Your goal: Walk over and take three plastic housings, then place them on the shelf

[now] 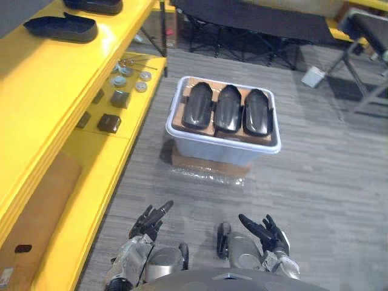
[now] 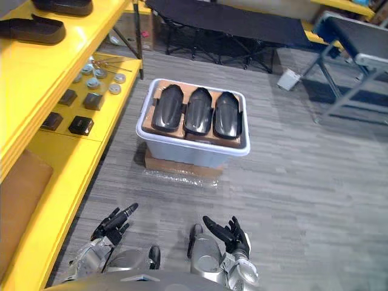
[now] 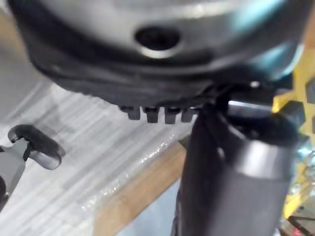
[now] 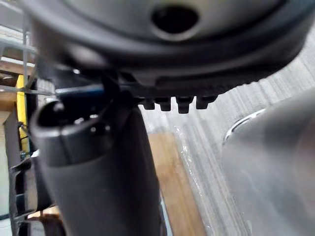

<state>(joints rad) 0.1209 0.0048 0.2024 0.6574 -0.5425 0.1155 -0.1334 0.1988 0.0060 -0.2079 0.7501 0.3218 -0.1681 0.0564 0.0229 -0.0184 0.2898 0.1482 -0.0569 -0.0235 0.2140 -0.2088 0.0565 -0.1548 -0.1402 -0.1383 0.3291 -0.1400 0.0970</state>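
1. Three plastic housings (image 1: 228,108), glossy black and elongated with rounded ends, lie side by side on a brown board (image 1: 180,116) inside a pale plastic bin (image 1: 221,150).
2. The plastic bin stands on a flat cardboard box (image 1: 206,165) on the grey plank-patterned floor (image 1: 315,182), near the yellow shelf (image 1: 42,85).
3. The left robot hand (image 1: 148,223) and the right robot hand (image 1: 267,233) hang low, well apart from the bin, with fingers loosely straight and holding nothing.

Left arm (image 1: 138,257) and right arm (image 1: 285,276) held low, side by side, forearms pointing forward. Left robot hand (image 1: 151,219) empty, fingers straight, slightly spread. Right robot hand (image 1: 267,233) empty, fingers relaxed, fanned apart. Hands well apart.
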